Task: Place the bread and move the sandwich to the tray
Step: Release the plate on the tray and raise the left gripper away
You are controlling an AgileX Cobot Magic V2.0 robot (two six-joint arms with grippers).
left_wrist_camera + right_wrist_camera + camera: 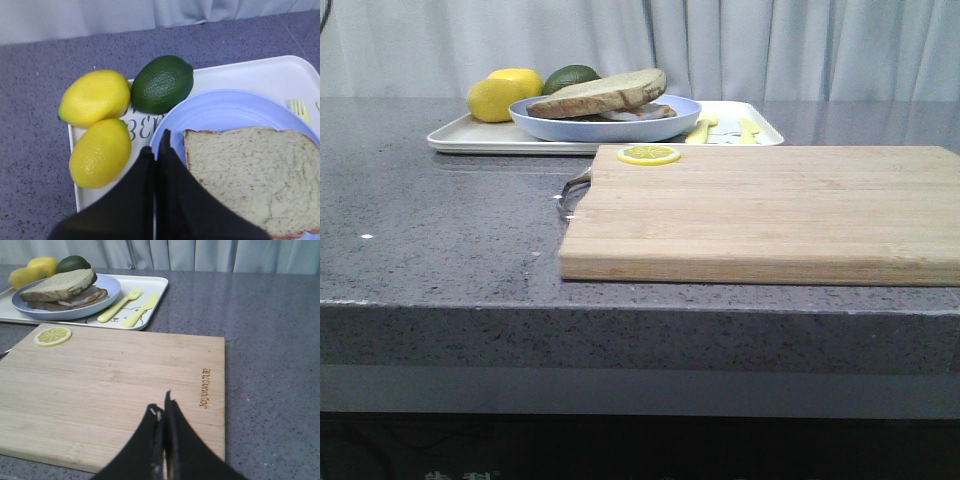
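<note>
The sandwich (605, 100) lies on the pale blue plate (605, 130), which stands on the white tray (480, 137) at the back left. The plain bread (600, 90) is its top slice, tilted, with egg white showing under it. In the left wrist view my left gripper (156, 142) is shut and empty above the plate (220, 110) rim, beside the bread (260, 175). In the right wrist view my right gripper (161, 407) is shut and empty above the wooden cutting board (115, 385), with the sandwich (62, 287) and tray (155, 287) beyond. Neither gripper shows in the front view.
Two lemons (95, 97) (100, 152) and a lime (162, 82) lie on the tray beside the plate. A yellow fork (120, 305) and knife (140, 311) lie on the tray's other end. A lemon slice (649, 154) lies on the cutting board (770, 215).
</note>
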